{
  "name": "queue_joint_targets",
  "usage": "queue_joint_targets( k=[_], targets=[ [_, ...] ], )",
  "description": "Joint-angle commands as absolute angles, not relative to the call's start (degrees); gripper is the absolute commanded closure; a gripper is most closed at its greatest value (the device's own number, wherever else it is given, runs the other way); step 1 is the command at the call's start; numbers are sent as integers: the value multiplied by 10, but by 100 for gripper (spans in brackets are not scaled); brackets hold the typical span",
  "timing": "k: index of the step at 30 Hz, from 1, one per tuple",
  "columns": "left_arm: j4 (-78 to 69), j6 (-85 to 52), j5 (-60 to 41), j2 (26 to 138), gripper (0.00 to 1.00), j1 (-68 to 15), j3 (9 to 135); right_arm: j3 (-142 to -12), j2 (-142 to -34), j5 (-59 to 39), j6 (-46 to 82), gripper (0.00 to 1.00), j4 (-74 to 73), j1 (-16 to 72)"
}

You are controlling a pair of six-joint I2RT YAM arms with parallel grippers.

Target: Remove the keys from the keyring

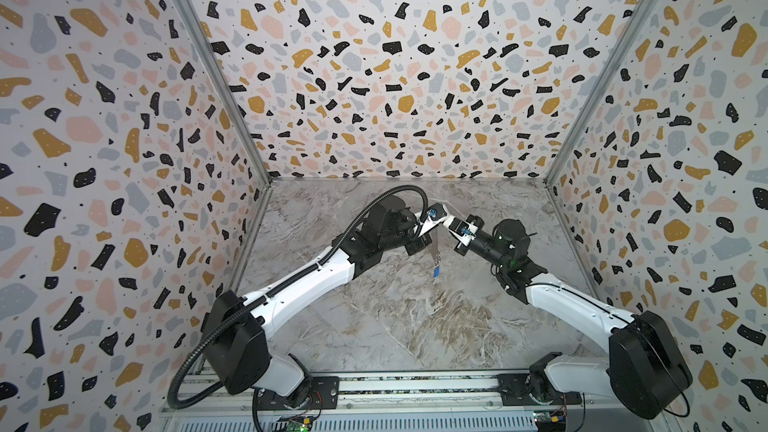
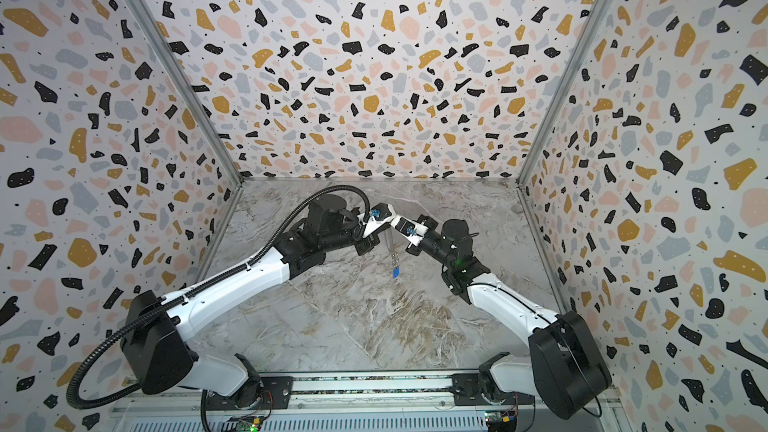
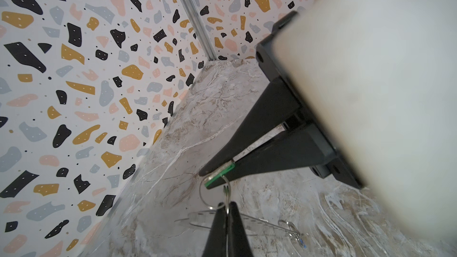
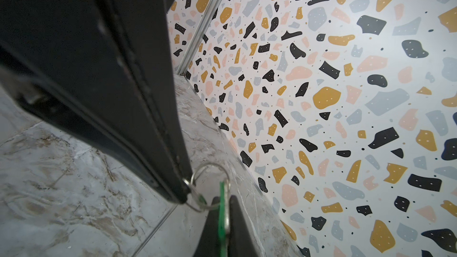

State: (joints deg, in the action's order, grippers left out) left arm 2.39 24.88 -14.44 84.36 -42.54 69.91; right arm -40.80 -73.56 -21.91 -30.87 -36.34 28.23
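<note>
Black left gripper (image 3: 226,205) over marble table (image 1: 374,317), jaws pinched on the metal ring (image 4: 210,164) of the keyring (image 1: 434,248), grey plate hanging toward six o'clock, blue key (image 1: 436,272) at its low end, right gripper (image 3: 205,179) at three o'clock, jaws clamped on green key (image 3: 221,172)

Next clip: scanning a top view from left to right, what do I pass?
In order: left shoulder housing → left forearm link → blue key, dangling under the keyring → right forearm link → right shoulder housing. The left gripper and right gripper meet above the keyring, so I skip them.
</note>
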Motion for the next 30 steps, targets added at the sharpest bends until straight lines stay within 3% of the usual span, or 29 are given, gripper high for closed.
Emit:
queue_joint_targets(
  k=[1,15,30],
  targets=[
    [3,254,-144,841,100,-427,717,-436,-736,-215,-296,100,-351,281],
    [-60,278,-124,805,100,-428,666,-442,-731,-185,-275,100,-271,279],
    [-88,309,-118,794,100,-428,641,-477,-720,-280,-289,100,-187,282]
  ],
)
